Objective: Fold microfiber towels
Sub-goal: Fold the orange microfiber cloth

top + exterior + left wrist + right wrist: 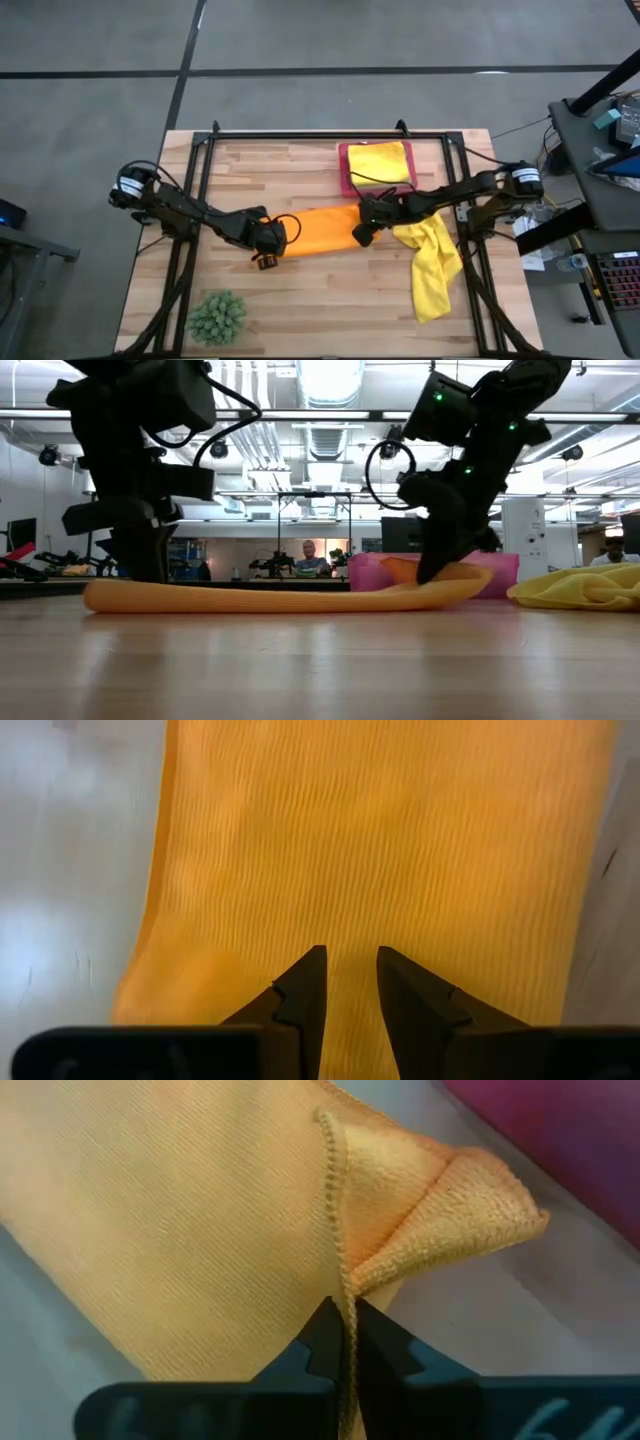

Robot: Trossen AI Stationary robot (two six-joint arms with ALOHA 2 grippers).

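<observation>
From above, the orange towel (318,232) lies in a folded strip across the middle of the table (330,300), the left gripper (268,240) at its left end and the right gripper (362,232) at its right end, with one yellow towel (381,161) in the pink tray (345,172) and another yellow towel (432,265) crumpled just right of the right gripper. At table height the strip lies flat on the wood, its right end lifted slightly under the right arm. The left wrist view shows that gripper's fingers (300,995) slightly apart over the orange cloth, gripping nothing visible, while in the right wrist view the fingers (322,1342) are pinched together on the towel's stitched edge.

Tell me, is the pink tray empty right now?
No, in the high view a folded yellow towel lies inside the pink tray at the table's far edge.
</observation>
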